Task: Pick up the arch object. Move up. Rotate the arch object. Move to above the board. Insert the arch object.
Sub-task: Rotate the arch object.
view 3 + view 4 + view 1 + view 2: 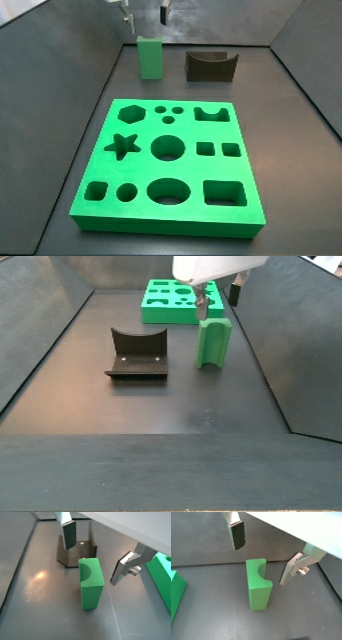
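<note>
In a side view I see the arch object (150,56) standing upright on the desk (254,90) toward the far edge, left of the middle. To its right, apart from it, sits a dark brown block (207,65) with a curved notch in its top. The board (171,165) lies flat nearer the front edge, well apart from both, with its hexagon, star, circles, squares and notched arch cut-outs all open.

The pincer (144,14) hangs above the arch object, spread wide and holding nothing. In both wrist views the fingers (69,534) stand on either side of the green block with clear gaps, the dark pads (238,536) touching nothing. The block's curved notch shows on its upper end (258,569).

In a wrist view the brown block (77,553) lies just behind the arch object, close to one finger. In a side view (214,341) the two pieces stand side by side with bare desk between them, the brown one (136,354) to the left.
</note>
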